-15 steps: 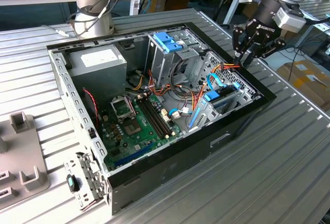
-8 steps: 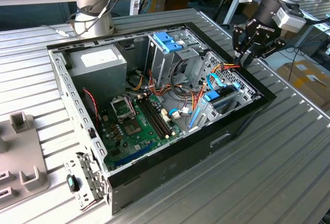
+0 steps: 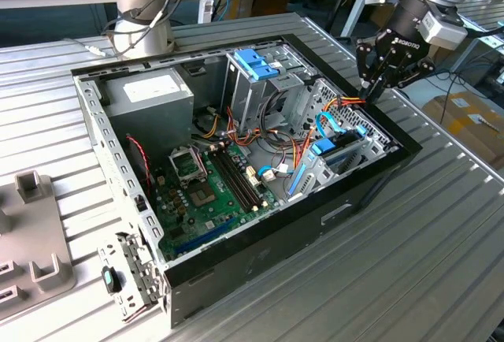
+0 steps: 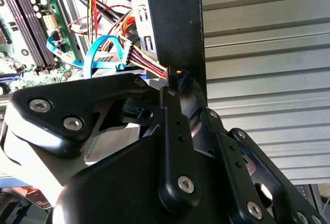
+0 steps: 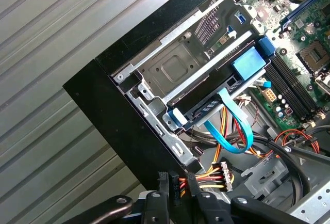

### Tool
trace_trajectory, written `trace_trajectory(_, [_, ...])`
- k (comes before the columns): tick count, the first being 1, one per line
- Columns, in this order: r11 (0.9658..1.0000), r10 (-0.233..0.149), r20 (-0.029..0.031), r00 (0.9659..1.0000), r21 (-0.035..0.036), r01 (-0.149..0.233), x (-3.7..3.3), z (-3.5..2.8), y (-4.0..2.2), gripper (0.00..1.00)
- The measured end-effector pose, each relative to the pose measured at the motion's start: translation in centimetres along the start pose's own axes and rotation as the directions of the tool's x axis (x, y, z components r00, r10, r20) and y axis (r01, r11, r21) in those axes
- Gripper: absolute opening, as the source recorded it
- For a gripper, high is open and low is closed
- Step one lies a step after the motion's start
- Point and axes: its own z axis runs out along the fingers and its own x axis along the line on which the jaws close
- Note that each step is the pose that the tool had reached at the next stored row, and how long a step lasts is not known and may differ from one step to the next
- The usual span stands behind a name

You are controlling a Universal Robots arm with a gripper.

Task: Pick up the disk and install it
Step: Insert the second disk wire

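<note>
We hover the tool (image 3: pixel 383 74) at the case (image 3: pixel 260 267) rim, fingers closing on the coloured wire bundle (image 5: pixel 214 174) — probably clearing the bay. The disk (image 5: pixel 206 105) sits in the drive bay at 3 o'clock of the case in the exterior view, blue-edged, ribbon (image 5: pixel 229 131) across it.

Black computer case (image 3: pixel 260 267), green motherboard (image 3: pixel 206 192), bright blue disk frame (image 5: pixel 247 63), grey ribbed table (image 3: pixel 441 263), black pincer (image 3: pixel 376 82)
</note>
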Motion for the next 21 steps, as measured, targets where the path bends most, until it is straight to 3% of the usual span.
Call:
trace_trajectory(2, [1.0000, 0.000, 0.0000, 1.0000, 0.0000, 0.000, 0.00, 0.00, 0.00, 0.25])
trace_trajectory(3, [1.0000, 0.000, 0.0000, 1.0000, 0.0000, 0.000, 0.00, 0.00, 0.00, 0.18])
trace_trajectory(21, [1.0000, 0.000, 0.0003, 1.0000, 0.0003, 0.000, 0.00, 0.04, 0.00, 0.18])
